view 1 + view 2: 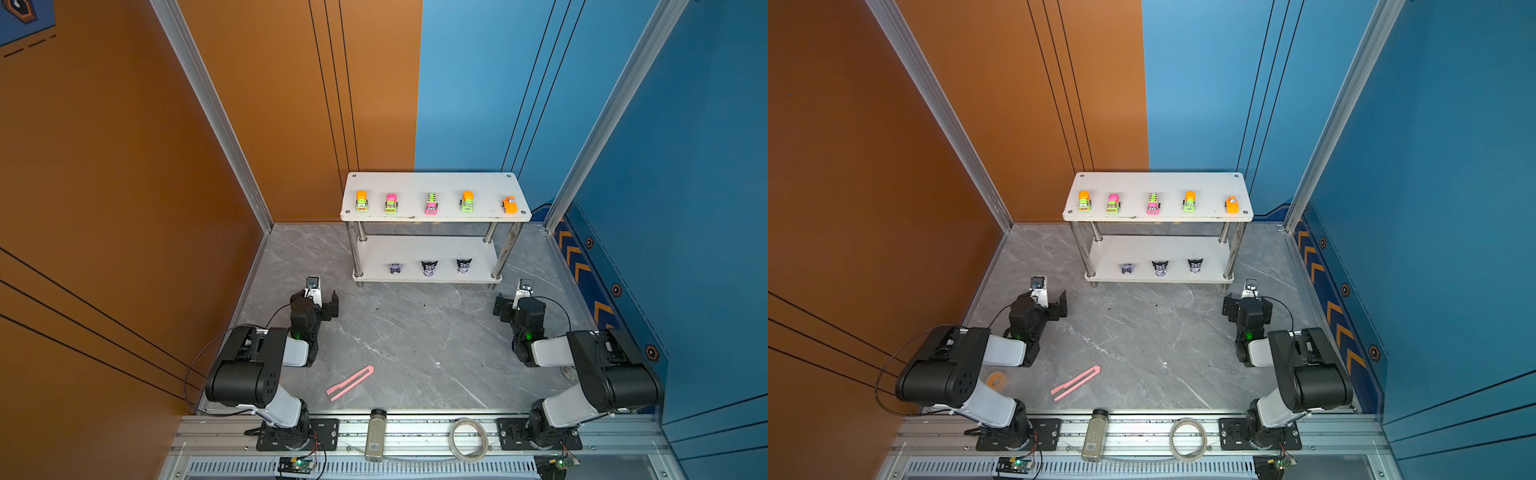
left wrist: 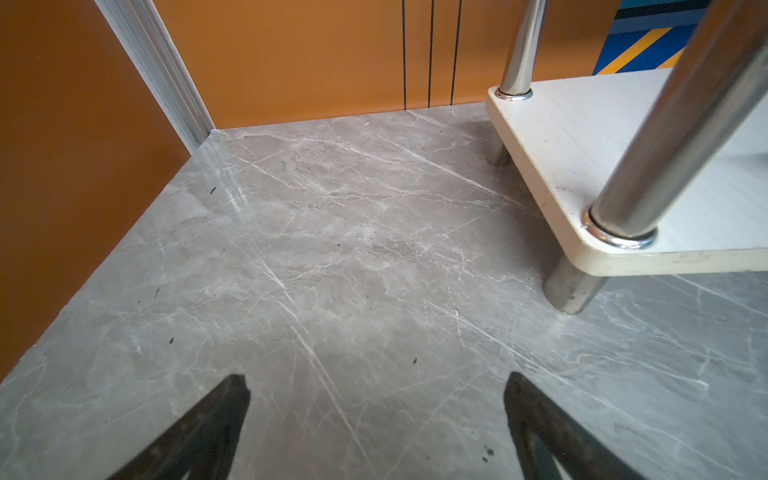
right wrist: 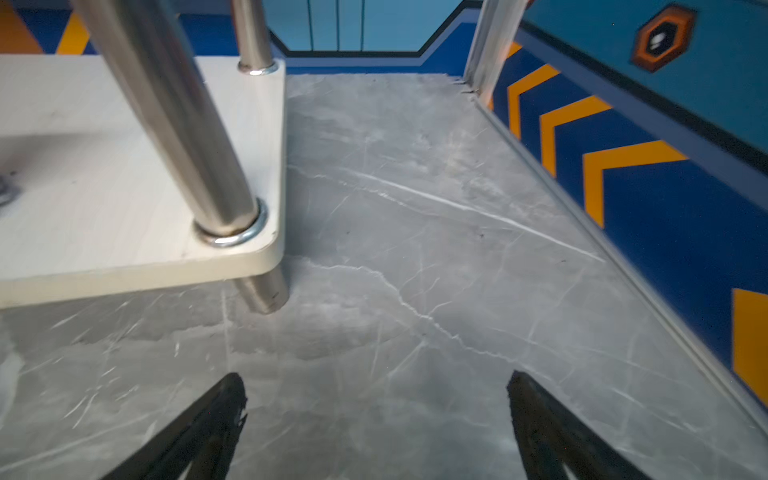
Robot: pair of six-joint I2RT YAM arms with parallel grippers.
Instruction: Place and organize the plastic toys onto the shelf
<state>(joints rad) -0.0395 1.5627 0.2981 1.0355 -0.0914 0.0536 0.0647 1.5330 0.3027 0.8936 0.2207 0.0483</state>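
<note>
On the shelf [image 1: 436, 183] cars [image 1: 431, 203] line the top tier, figurines [image 1: 429, 268] the lower, sorted by kind; left gripper [image 2: 376, 376] and right gripper [image 3: 375, 375] gape empty near it, job seemingly done.

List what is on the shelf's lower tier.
Three purple-black figurines stand in a row near the front edge of the lower tier. The top tier covers most of its rear strip, unseen here.

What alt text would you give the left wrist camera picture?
The left gripper, open and empty, points across the grey marble table toward a corner of the white shelf and its chrome legs. An orange wall stands behind.
</note>
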